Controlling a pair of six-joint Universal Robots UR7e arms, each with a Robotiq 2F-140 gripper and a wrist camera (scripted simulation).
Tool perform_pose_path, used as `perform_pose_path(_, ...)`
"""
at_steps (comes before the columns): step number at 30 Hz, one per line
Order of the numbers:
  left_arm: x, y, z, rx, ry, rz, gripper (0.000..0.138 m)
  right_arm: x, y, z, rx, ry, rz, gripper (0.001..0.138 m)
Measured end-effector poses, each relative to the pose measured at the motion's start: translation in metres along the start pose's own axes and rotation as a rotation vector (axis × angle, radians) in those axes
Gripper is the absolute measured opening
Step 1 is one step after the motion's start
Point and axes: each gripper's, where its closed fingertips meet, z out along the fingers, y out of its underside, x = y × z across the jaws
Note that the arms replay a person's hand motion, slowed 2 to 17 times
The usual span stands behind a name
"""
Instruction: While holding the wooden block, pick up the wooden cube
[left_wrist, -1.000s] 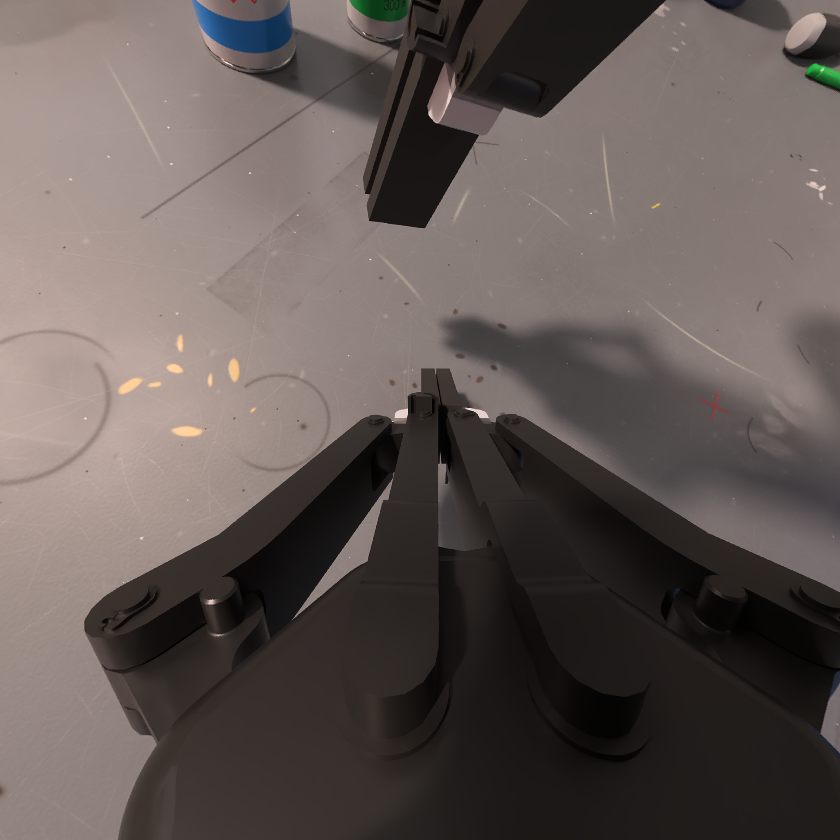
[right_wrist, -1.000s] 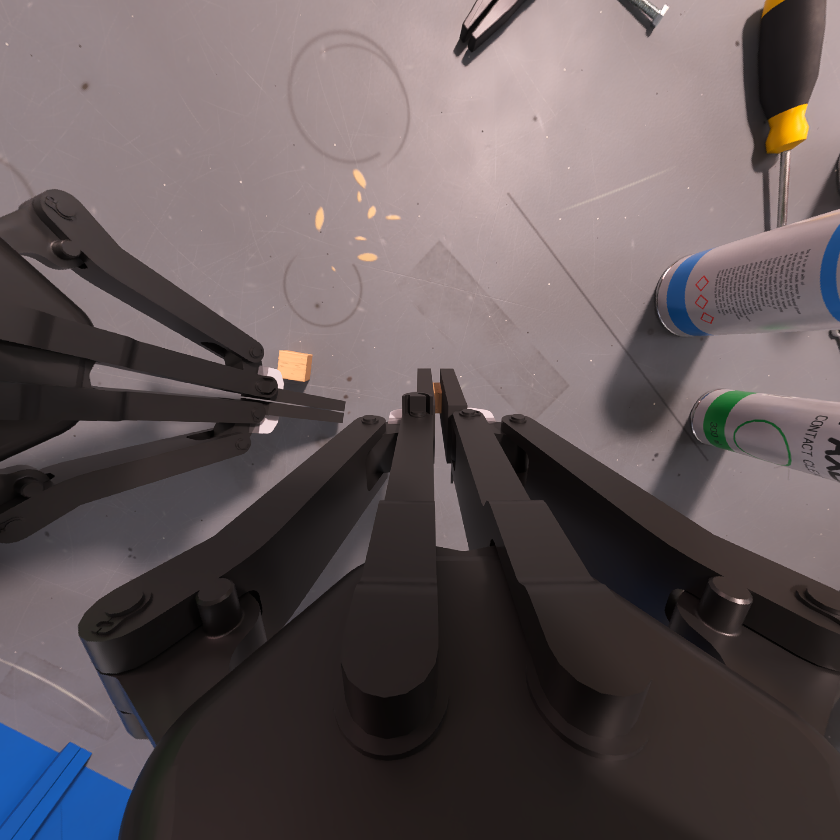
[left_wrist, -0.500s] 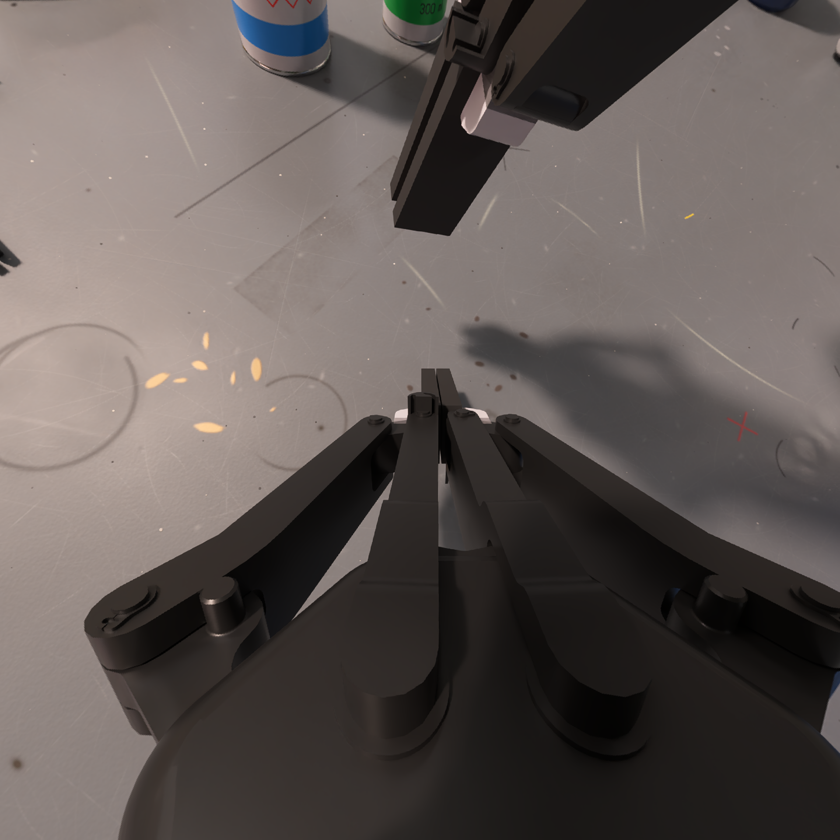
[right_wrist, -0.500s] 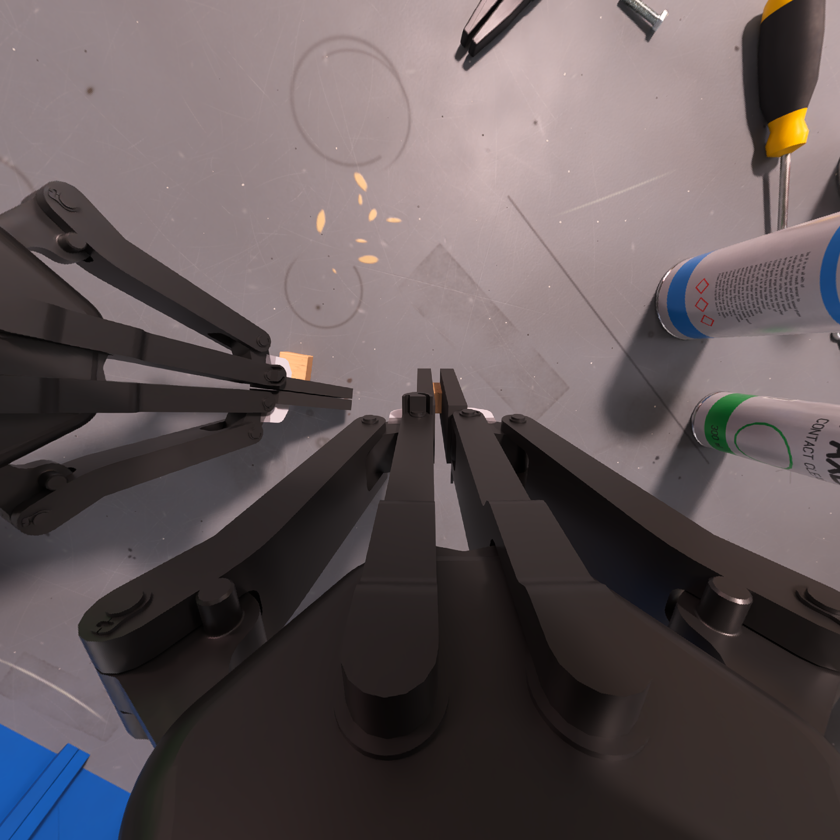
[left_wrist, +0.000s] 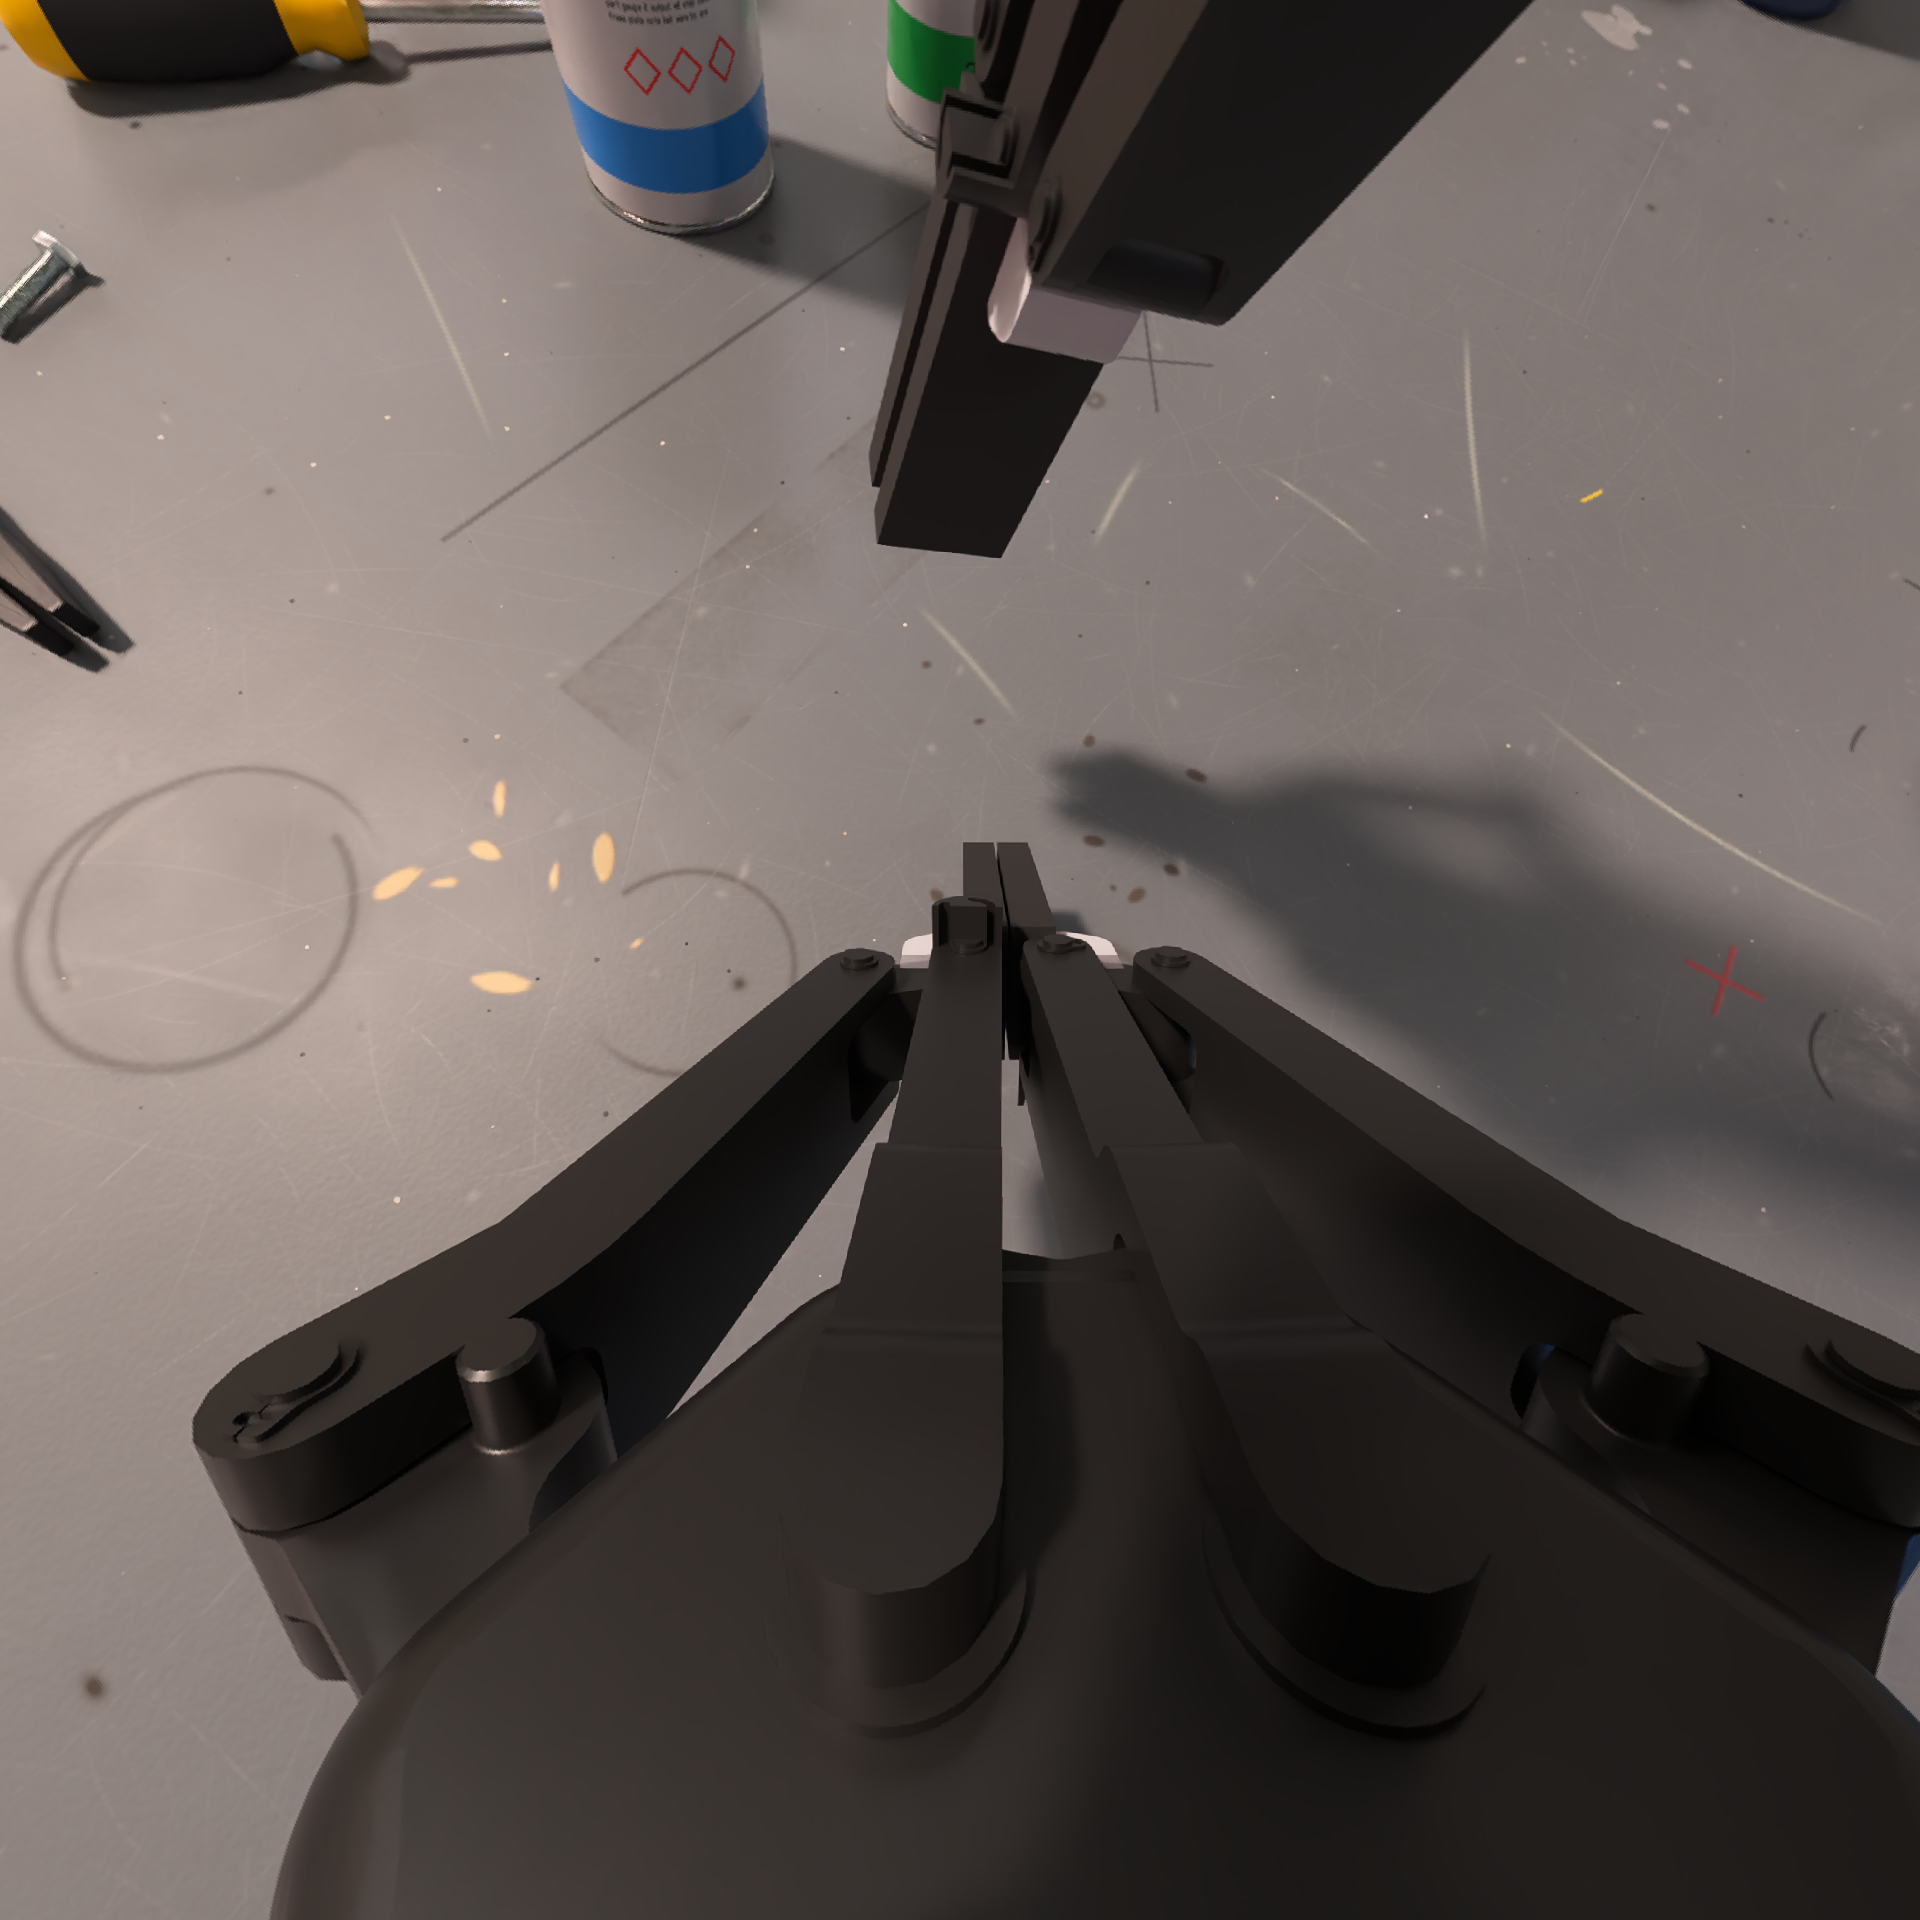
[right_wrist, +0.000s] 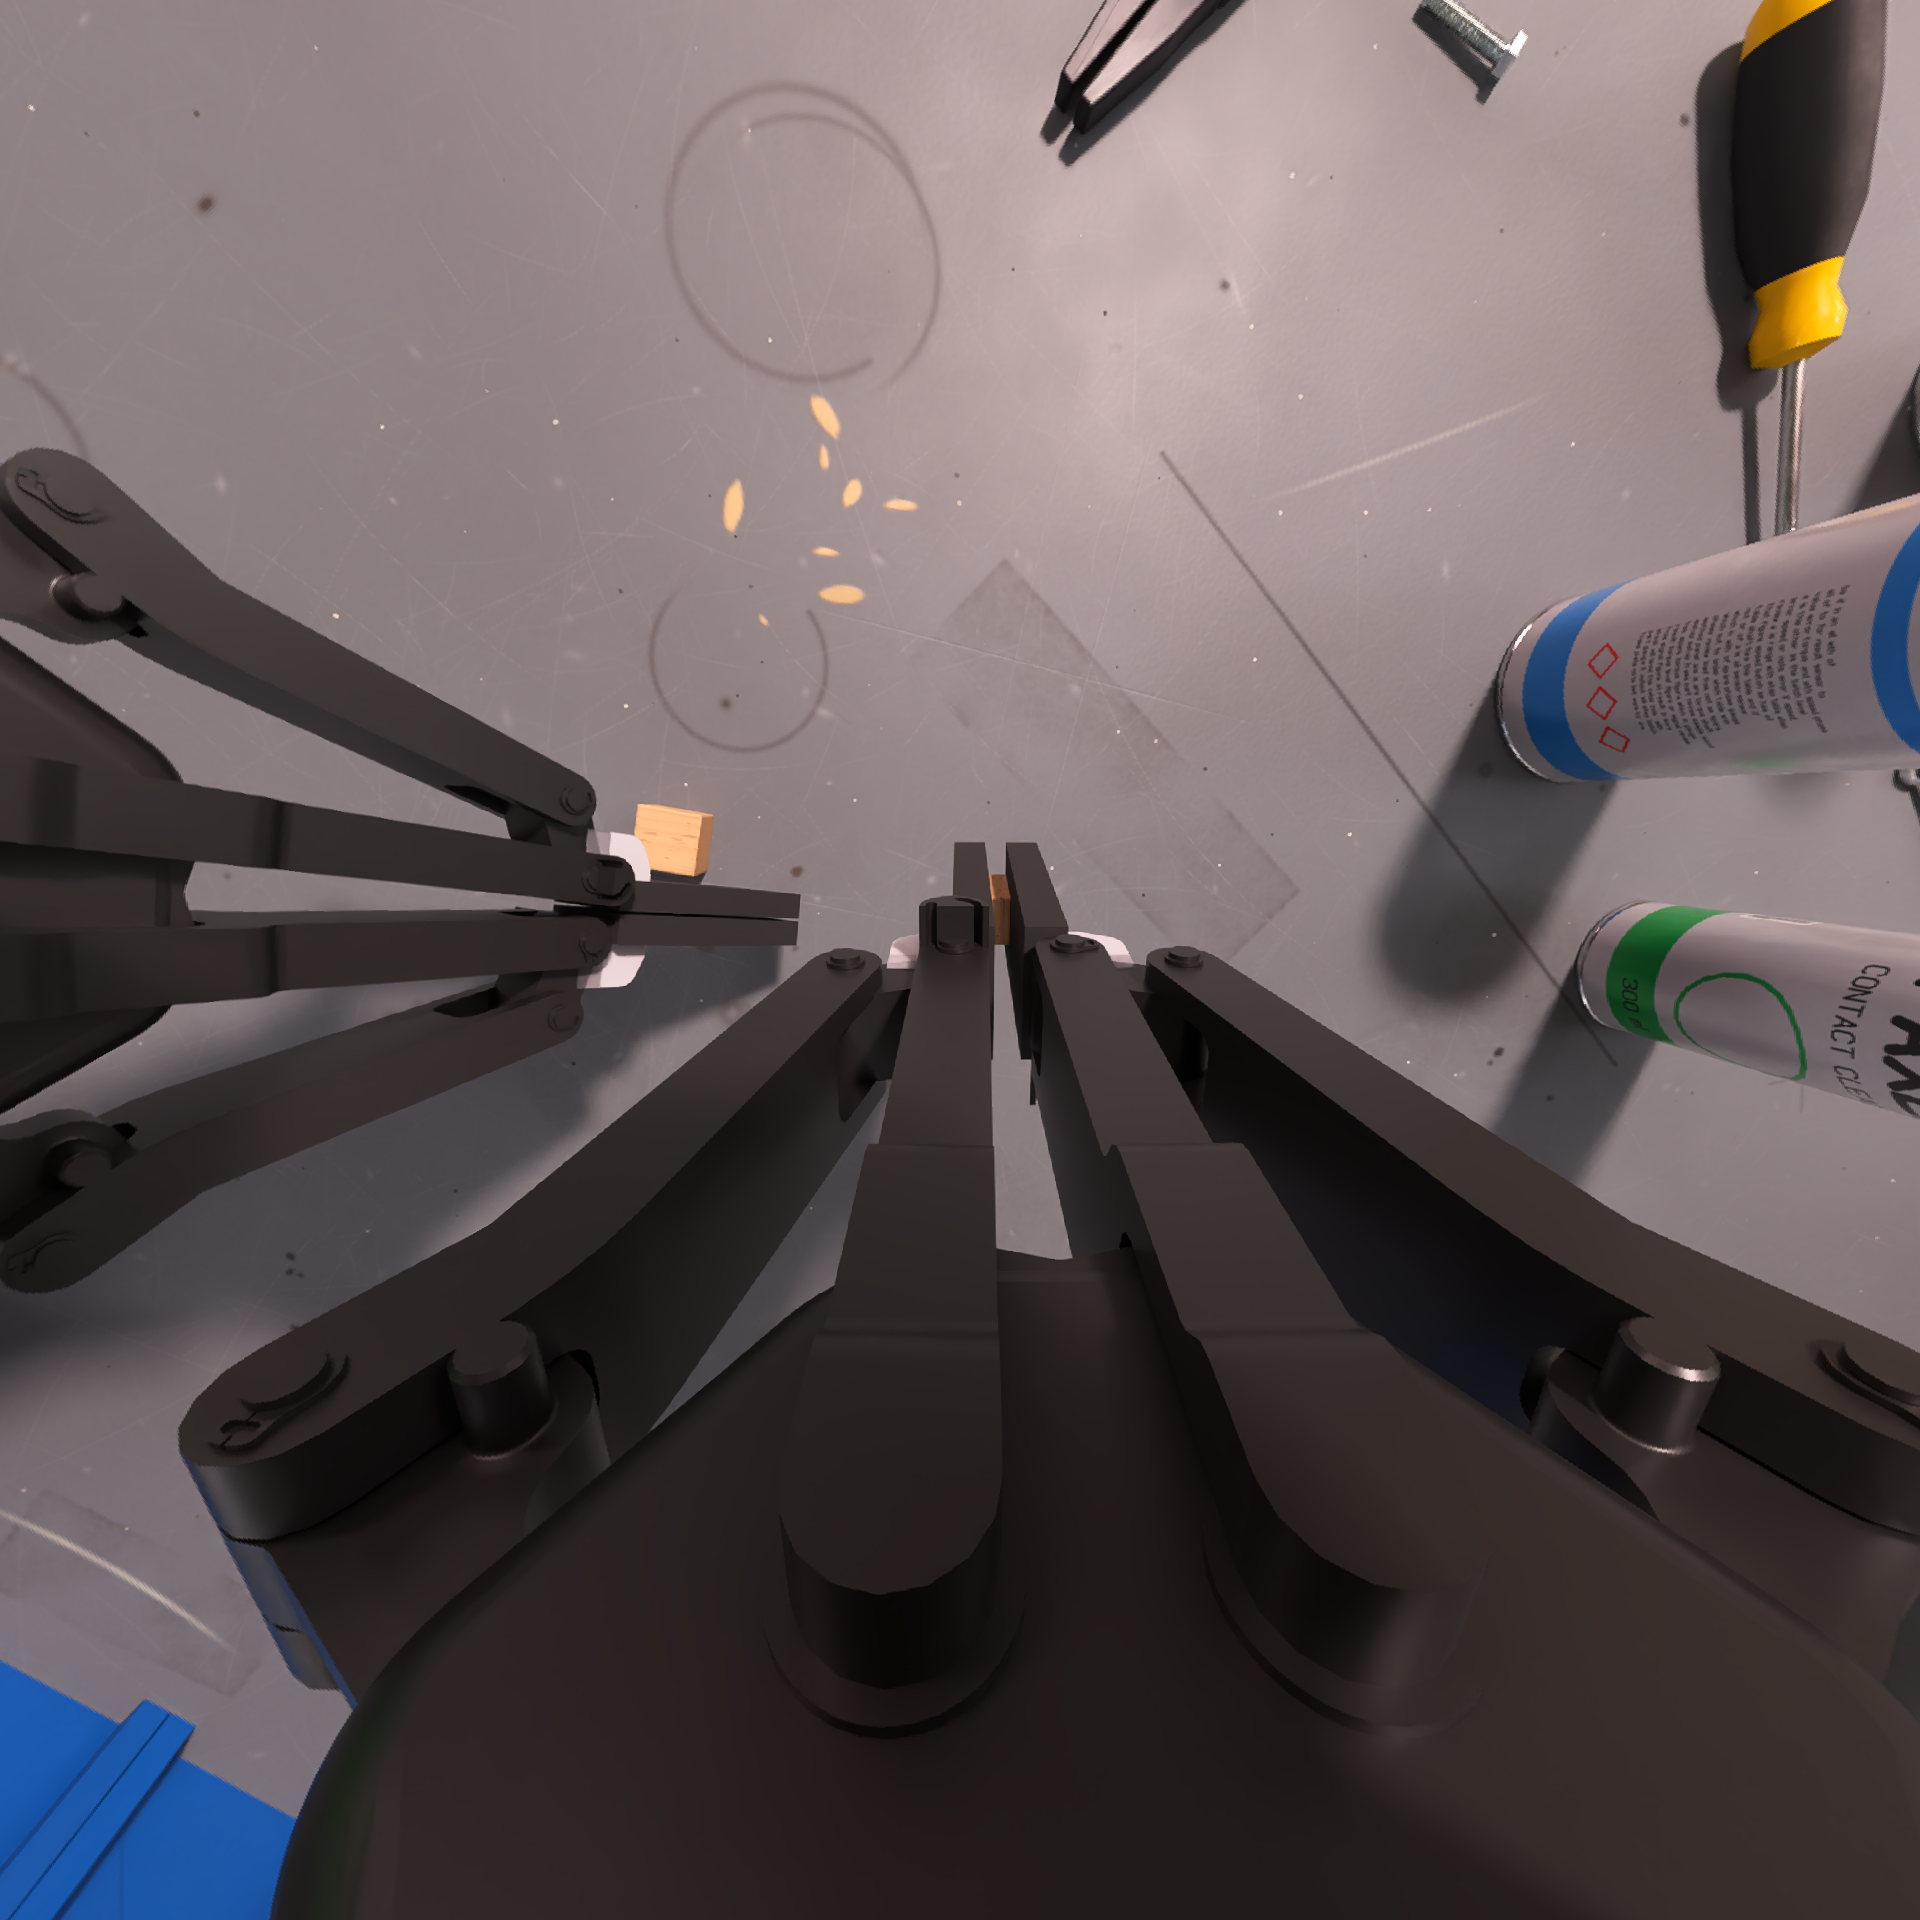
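My right gripper (right_wrist: 997, 868) is shut on a small wooden block (right_wrist: 1000, 906); only an orange sliver of it shows between the fingers. A light wooden cube (right_wrist: 673, 836) lies on the grey table just beyond the left gripper's (right_wrist: 774, 920) knuckle, beside its fingers and not between them. In the left wrist view my left gripper (left_wrist: 997, 862) is shut with nothing between the fingers, above the table. The cube is hidden in that view. The right gripper (left_wrist: 940, 520) hangs ahead of it, fingers together.
A blue-banded spray can (right_wrist: 1704, 665) and a green-banded can (right_wrist: 1745, 1018) stand at the right. A black and yellow screwdriver (right_wrist: 1803, 197), a bolt (right_wrist: 1470, 36) and pliers (right_wrist: 1122, 52) lie farther off. A blue object (right_wrist: 94, 1818) sits at the lower left corner.
The left wrist view now takes in more of the far table: the cans sit lower and the screwdriver, bolt and pliers have come into view. Both grippers stay shut. The cube has not moved.
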Motion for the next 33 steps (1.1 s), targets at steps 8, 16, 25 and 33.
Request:
perform_pose_path(8, 0.002, 0.002, -0.001, -0.025, -0.013, 0.013, 0.001, -0.001, -0.002, 0.000, 0.000, 0.001, -0.007, 0.005)
perform_pose_path(16, 0.000, 0.002, 0.001, -0.021, -0.006, -0.029, 0.001, -0.003, -0.003, -0.002, -0.004, 0.002, -0.016, 0.005)
perform_pose_path(25, -0.007, 0.004, 0.003, -0.007, -0.034, -0.088, 0.001, -0.005, -0.006, -0.005, 0.007, 0.003, -0.011, 0.005)
perform_pose_path(33, -0.012, 0.005, 0.003, 0.020, -0.077, -0.114, 0.001, -0.005, -0.007, -0.005, -0.001, 0.024, -0.016, 0.005)
